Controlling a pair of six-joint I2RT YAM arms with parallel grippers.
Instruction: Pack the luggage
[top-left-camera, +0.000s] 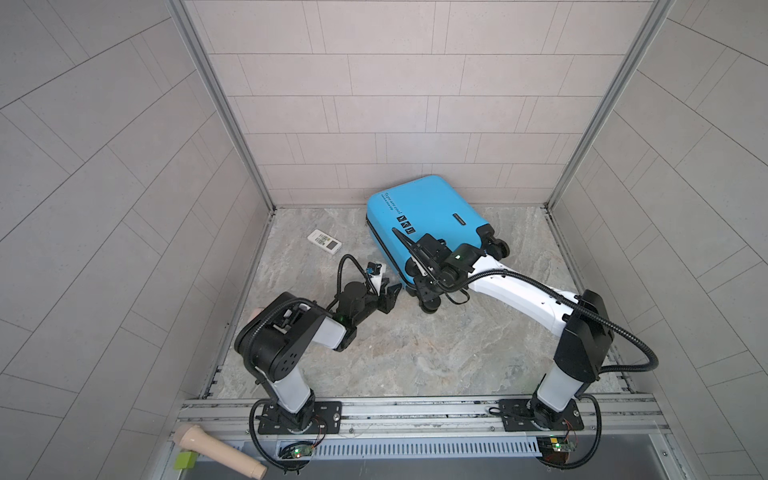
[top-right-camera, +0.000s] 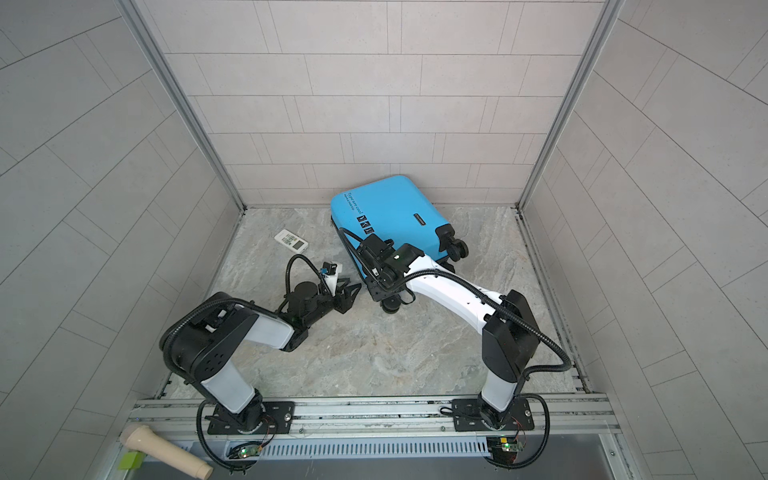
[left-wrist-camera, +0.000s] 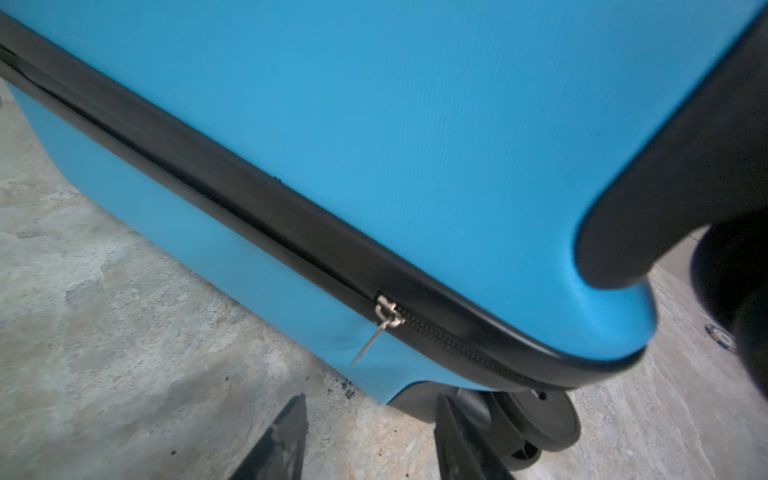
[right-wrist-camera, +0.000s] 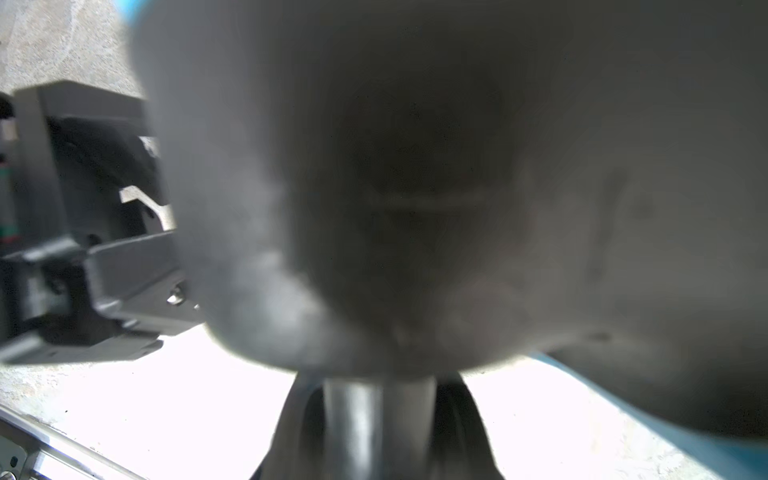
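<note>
Your luggage (top-left-camera: 432, 208) lies flat and shut on the tabletop (top-left-camera: 415, 357), at about 12 to 1 o'clock of the surface. Its far corner is close to the back wall and its wheel end faces roughly 5 o'clock.

The left gripper (left-wrist-camera: 370, 440) sits low at the case's 7 o'clock, aimed at the side seam. Its jaws stand apart with nothing between them. The left wrist view explains the pose: the zipper slider (left-wrist-camera: 388, 311) is just ahead of the fingertips. Meshed teeth run from it toward the wheel (left-wrist-camera: 536, 419) corner, and the seam on its other side looks unmeshed. I judge you are lining up to pinch the thin metal pull, which hangs loose against the blue shell, and draw it along the seam.

The right gripper (top-left-camera: 423, 291) is pressed in at the wheel end, at the case's 6 o'clock. That is probably to brace the case so it does not slide when the zipper is pulled. Its wrist camera is blocked by a blurred grey mass, so I cannot tell whether those jaws are open or clamped on anything.

A white remote (top-left-camera: 325, 241) lies on the tabletop at the case's 9 o'clock, well apart from it.
</note>
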